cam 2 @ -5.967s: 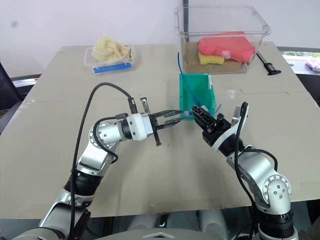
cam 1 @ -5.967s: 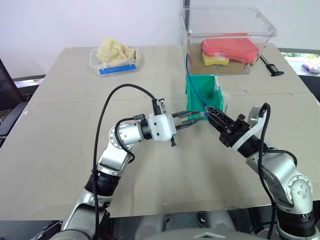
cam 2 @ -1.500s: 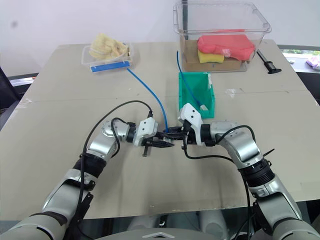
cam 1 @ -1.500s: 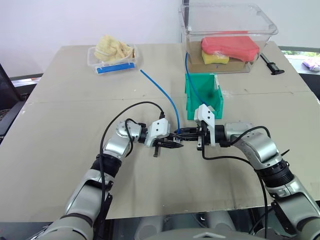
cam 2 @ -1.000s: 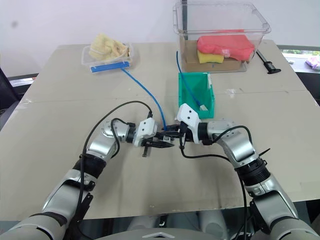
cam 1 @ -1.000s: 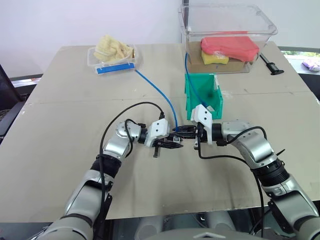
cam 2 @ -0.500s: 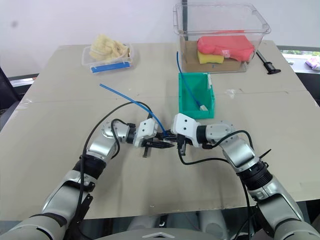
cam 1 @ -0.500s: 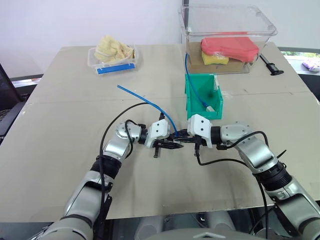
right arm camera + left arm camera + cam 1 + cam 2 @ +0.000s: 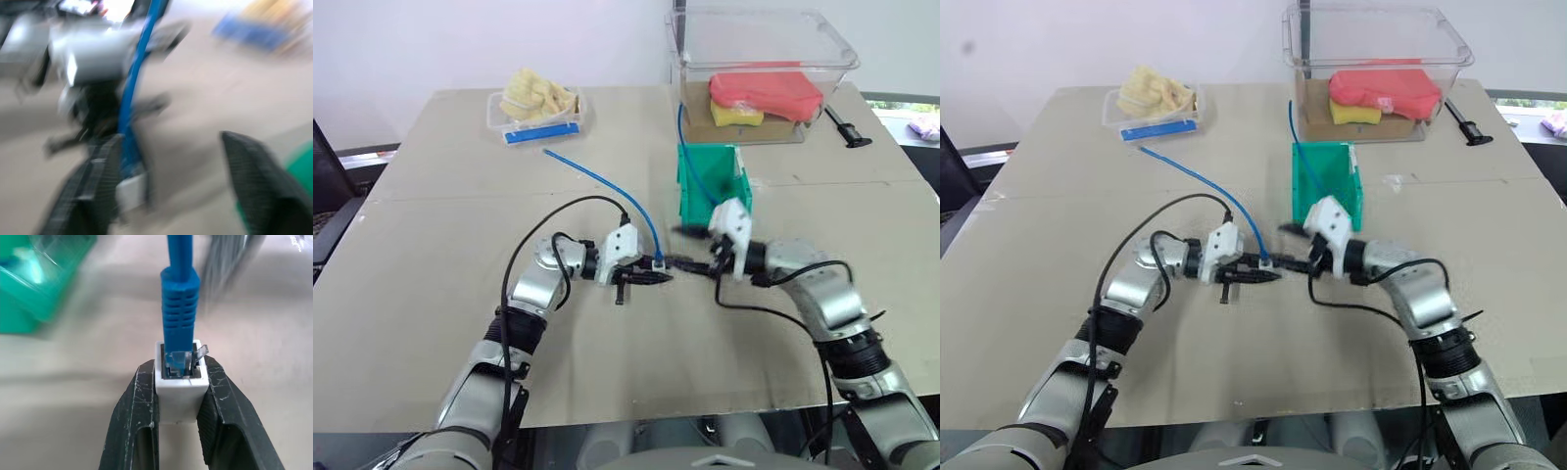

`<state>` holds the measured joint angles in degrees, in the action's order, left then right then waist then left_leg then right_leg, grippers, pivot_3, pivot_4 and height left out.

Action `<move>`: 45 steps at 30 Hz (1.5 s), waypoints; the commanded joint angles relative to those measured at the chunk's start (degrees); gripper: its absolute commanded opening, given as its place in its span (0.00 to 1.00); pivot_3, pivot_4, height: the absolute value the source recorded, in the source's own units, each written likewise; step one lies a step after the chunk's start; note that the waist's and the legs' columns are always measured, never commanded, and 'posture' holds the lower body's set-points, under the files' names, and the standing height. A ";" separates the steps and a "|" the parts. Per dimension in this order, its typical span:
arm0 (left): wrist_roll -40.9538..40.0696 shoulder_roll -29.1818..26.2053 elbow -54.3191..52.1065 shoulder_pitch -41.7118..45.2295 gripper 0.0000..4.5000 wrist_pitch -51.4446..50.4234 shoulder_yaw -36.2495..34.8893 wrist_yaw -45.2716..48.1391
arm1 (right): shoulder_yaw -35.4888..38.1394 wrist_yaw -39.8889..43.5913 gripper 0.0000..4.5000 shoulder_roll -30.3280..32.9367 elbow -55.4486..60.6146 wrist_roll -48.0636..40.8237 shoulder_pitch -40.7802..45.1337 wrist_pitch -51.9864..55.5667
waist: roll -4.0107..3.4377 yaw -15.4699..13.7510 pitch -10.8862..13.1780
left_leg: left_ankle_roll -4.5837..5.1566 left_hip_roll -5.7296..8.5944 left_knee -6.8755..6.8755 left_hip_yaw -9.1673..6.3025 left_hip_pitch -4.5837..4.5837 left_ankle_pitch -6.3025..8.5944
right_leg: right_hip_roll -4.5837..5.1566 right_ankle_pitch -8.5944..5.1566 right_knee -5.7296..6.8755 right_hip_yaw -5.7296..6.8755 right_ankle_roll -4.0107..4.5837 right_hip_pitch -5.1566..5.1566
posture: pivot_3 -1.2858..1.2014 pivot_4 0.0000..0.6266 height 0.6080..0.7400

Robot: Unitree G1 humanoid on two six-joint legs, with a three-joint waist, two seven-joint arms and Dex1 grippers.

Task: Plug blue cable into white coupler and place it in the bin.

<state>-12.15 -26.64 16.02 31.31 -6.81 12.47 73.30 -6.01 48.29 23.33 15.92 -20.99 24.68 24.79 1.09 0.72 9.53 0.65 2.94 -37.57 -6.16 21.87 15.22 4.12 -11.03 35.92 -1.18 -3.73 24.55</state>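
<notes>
My left gripper [image 9: 179, 373] is shut on the white coupler [image 9: 179, 390], which it holds just above the table near the middle. The blue cable [image 9: 607, 188] has its clear plug seated in the coupler's socket, with the blue boot [image 9: 179, 303] standing out of it. The cable arcs away to the back left, and its free end sticks up in the air. To the right of the coupler [image 9: 659, 262] my right gripper [image 9: 684, 248] hangs open and blurred, with nothing between its fingers [image 9: 100, 183]. The green bin [image 9: 708, 149] stands just behind both grippers.
Another blue cable [image 9: 695, 166] leans in the green bin. A large clear tub [image 9: 764, 39] with red and yellow items stands behind it. At the back left sits a shallow clear tray [image 9: 536, 122] with a blue strip on its front. A black tool [image 9: 847, 129] lies at the far right.
My right gripper has opened and drawn back up and to the right, away from the coupler. The cable stays plugged in the coupler, and its free end has swung further back.
</notes>
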 commanded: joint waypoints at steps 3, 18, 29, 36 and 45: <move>-7.60 2.28 -9.96 4.65 0.09 -23.90 -5.58 -11.00 | 8.58 -4.18 0.96 8.75 20.11 -2.54 -10.91 6.33 | 0.04 -0.39 0.01 | 0.11 0.02 0.00 -0.13 0.09 0.07 | 0.01 -0.02 -0.04 0.11 -0.02 -0.02 | 0.52 0.24 1.00; -3.44 20.30 26.32 42.72 0.36 -47.16 -8.88 -37.99 | 24.46 -21.84 0.97 9.17 42.00 2.33 -36.30 16.61 | 0.07 0.11 0.06 | 0.26 0.16 -0.67 -0.01 -0.27 0.16 | -0.06 -0.13 -0.04 0.33 -0.37 -0.80 | 0.52 0.24 1.00; -10.05 11.75 12.07 40.64 0.99 -62.07 -12.15 -32.52 | 23.04 -22.72 0.97 8.37 40.42 1.84 -37.87 14.63 | 0.03 0.54 0.11 | 0.25 0.10 -0.60 0.03 -0.15 0.16 | -0.05 -0.09 -0.05 0.19 -0.30 -0.58 | 0.52 0.24 1.00; -13.26 1.98 -25.52 9.59 0.99 -40.13 -16.21 -24.47 | 24.79 -17.82 0.97 9.60 33.86 -1.25 -34.97 9.67 | -0.02 0.61 0.08 | -0.05 -0.13 -0.52 0.08 -0.21 0.01 | 0.00 0.01 -0.08 -0.10 -0.15 -0.50 | 0.52 0.24 1.00; -16.52 -9.26 -39.01 -24.54 0.99 -26.87 -25.49 -16.03 | 31.74 -4.47 0.97 14.29 25.43 -4.90 -43.15 0.16 | -0.05 -1.58 0.08 | 0.26 -0.12 -0.56 0.15 -0.21 0.19 | 0.01 -0.01 -0.13 0.00 -0.12 -0.58 | 0.52 0.24 1.00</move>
<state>-27.29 -34.85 -19.72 7.68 -35.97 -10.91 56.40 22.68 41.64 36.77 41.14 -24.95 -17.69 27.13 1.05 -0.86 9.61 0.92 2.82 -38.18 -5.98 21.65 15.41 4.14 -11.09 35.78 -1.10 -3.77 23.89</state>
